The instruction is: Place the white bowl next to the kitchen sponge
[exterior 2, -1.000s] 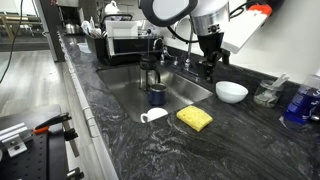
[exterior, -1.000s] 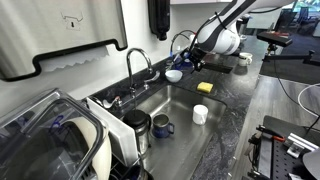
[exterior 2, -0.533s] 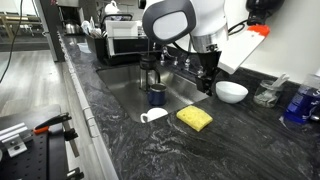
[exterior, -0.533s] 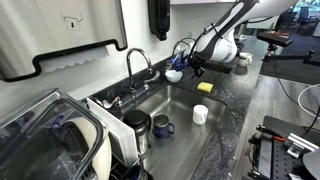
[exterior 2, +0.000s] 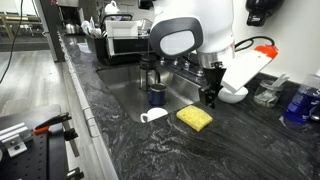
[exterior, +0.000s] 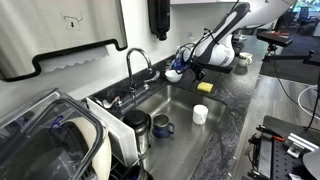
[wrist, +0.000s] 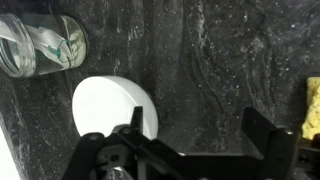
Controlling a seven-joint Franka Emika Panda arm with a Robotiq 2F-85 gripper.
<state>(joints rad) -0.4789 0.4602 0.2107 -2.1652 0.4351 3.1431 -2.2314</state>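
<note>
The white bowl (wrist: 108,115) sits upright on the dark stone counter beside the sink; it also shows in both exterior views (exterior: 174,75) (exterior 2: 233,96). The yellow kitchen sponge (exterior 2: 195,118) lies on the counter a short way from it (exterior: 204,87), and only its edge shows in the wrist view (wrist: 313,108). My gripper (wrist: 197,130) (exterior 2: 209,97) is open and empty, low over the counter between bowl and sponge (exterior: 192,70). One finger stands over the bowl's rim.
A clear glass jar (wrist: 40,42) stands just beyond the bowl. In the sink (exterior: 175,105) are a white cup (exterior: 200,114) and a dark blue mug (exterior: 162,127). The faucet (exterior: 138,62) is behind the sink and a dish rack (exterior: 60,140) at its far end.
The arm has come down and swung over the bowl, bringing the open gripper close to the counter beside it. Bowl and sponge have not moved.
</note>
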